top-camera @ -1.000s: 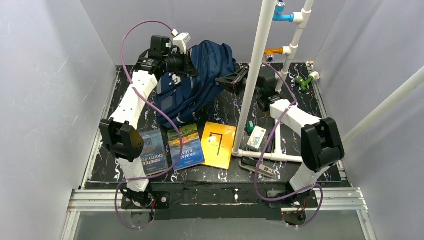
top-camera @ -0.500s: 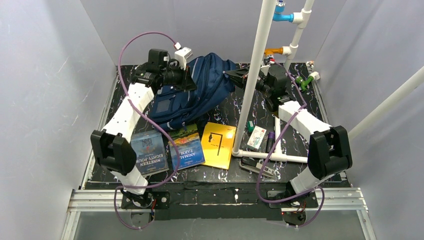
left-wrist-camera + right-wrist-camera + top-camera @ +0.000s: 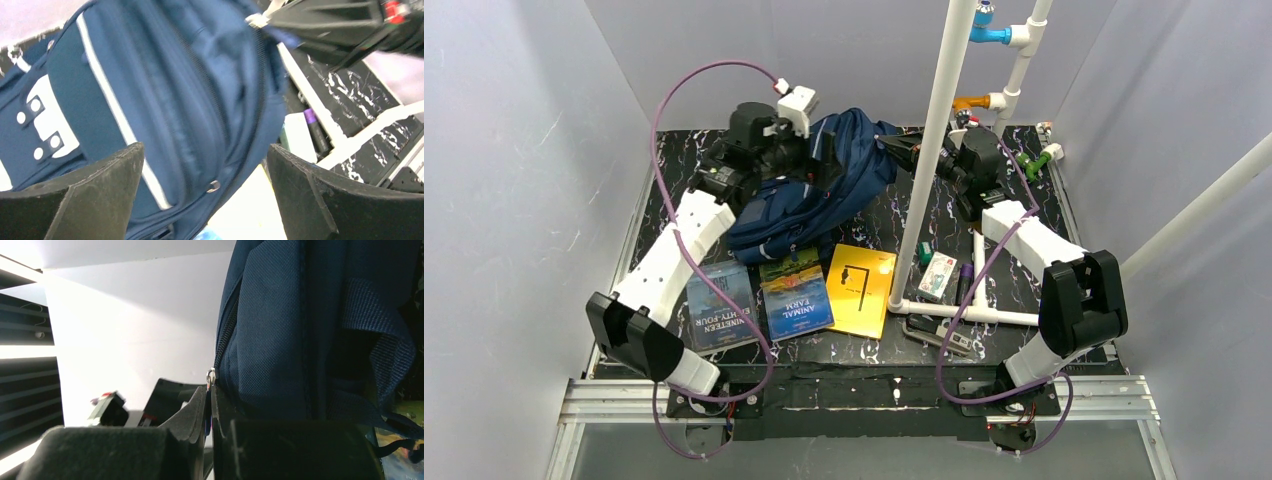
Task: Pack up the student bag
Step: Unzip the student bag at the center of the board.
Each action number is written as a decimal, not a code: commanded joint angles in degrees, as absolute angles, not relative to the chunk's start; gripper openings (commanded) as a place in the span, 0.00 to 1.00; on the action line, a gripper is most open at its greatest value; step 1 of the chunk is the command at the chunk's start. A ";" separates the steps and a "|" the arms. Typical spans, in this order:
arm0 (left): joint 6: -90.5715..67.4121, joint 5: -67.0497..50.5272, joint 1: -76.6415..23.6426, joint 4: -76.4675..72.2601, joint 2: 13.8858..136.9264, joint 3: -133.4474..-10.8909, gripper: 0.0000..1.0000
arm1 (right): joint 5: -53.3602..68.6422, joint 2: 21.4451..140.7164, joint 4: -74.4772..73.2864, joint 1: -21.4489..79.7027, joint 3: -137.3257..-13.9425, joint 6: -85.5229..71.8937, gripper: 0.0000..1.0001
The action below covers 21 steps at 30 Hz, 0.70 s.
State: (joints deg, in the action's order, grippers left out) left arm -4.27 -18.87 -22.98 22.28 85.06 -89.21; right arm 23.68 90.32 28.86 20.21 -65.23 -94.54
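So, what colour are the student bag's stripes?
Pale grey stripes on the navy student bag, clearest in the left wrist view.

The student bag (image 3: 824,190) is matt navy cloth with a coarse woven grain, crossed by smoother pale grey stripes (image 3: 107,95). Its white patch (image 3: 50,120) looks smooth and carries round pale studs. A small zip pull (image 3: 214,186) glints like metal. The left pincer (image 3: 205,150) has dull black fingers (image 3: 90,195), grainy and scuffed grey along the edges. The desk (image 3: 879,225) is glossy black with white marble veining. The books (image 3: 796,295) have shiny paper covers. The upright pipe (image 3: 934,150) is smooth white plastic, and the arm shells (image 3: 674,250) look the same.
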 commanded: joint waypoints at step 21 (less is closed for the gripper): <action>-3.52 21.17 -42.26 15.82 92.10 -97.48 0.38 | 21.51 86.70 36.05 21.36 -71.56 -95.26 0.01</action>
State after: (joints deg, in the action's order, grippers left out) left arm -4.62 16.47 -42.35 17.34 95.15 -97.95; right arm 22.26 90.30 28.38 21.45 -67.85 -94.35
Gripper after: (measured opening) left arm 0.400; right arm 0.117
